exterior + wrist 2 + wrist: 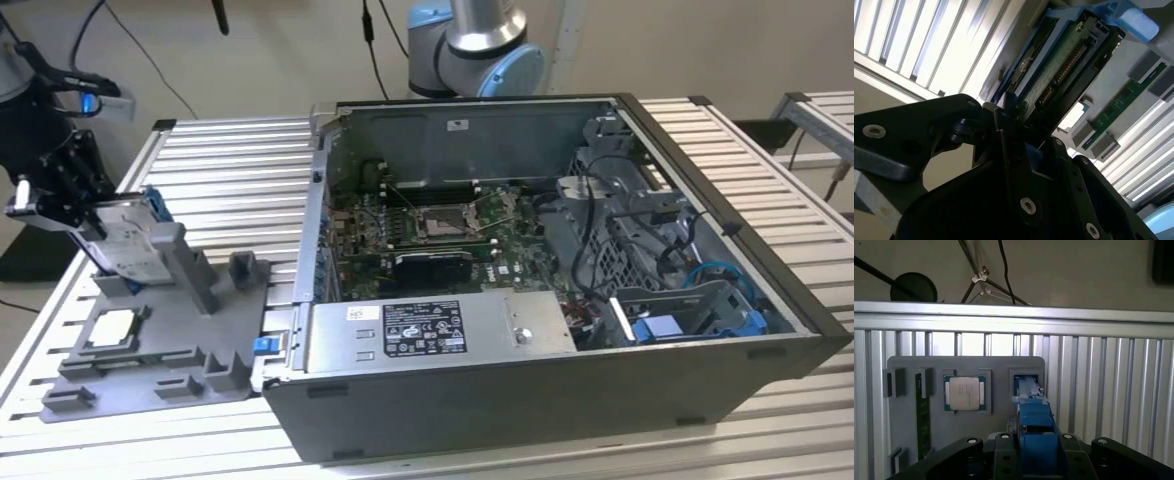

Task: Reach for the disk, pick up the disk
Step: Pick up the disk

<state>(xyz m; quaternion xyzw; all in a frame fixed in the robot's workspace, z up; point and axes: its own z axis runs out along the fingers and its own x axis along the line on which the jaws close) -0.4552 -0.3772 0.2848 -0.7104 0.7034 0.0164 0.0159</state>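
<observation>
While disk stands upright in slot of grey fixture on surface, at exterior view's left, pincer sits clamped on its blue-framed upper edge. Reach done, grip apparently made. Lift not yet evident: lower end in slot.

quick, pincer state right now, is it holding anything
Pincer: straddles the top of the blue-framed flat silver-grey metal disk standing in the grey plastic holder; open or clamped cannot be told.
</observation>
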